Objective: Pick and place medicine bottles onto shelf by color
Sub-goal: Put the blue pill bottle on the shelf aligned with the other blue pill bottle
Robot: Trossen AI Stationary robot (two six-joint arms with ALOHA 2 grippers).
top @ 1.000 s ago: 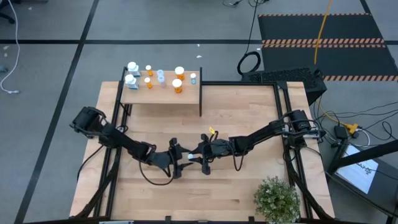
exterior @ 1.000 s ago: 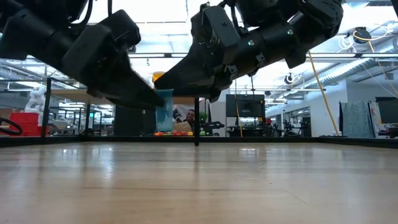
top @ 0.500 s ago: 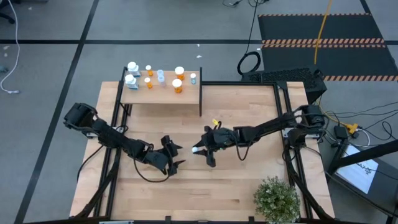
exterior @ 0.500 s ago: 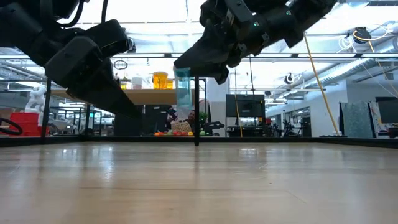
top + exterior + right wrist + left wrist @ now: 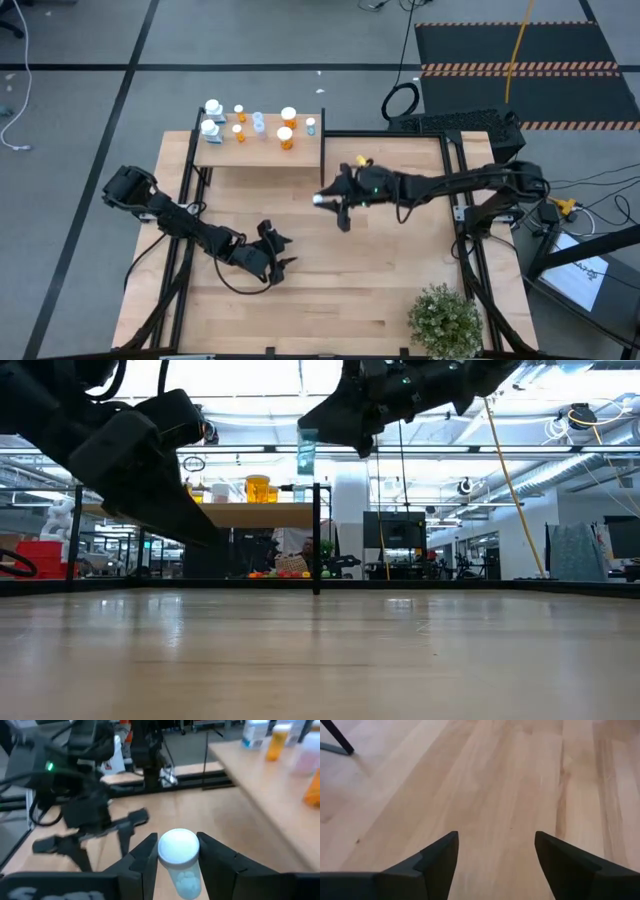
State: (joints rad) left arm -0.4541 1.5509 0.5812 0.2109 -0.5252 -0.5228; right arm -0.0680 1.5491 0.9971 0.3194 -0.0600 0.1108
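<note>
The right gripper [image 5: 322,200], clamped on a bluish bottle [image 5: 179,860], hangs nearer the shelf [image 5: 305,155], at its five o'clock; left gripper [image 5: 283,252] released.

I find no legible text, label, brand, number or sign anywhere; the labels on the medicine bottles [image 5: 286,138] on the shelf [image 5: 262,153] are unreadable.
</note>
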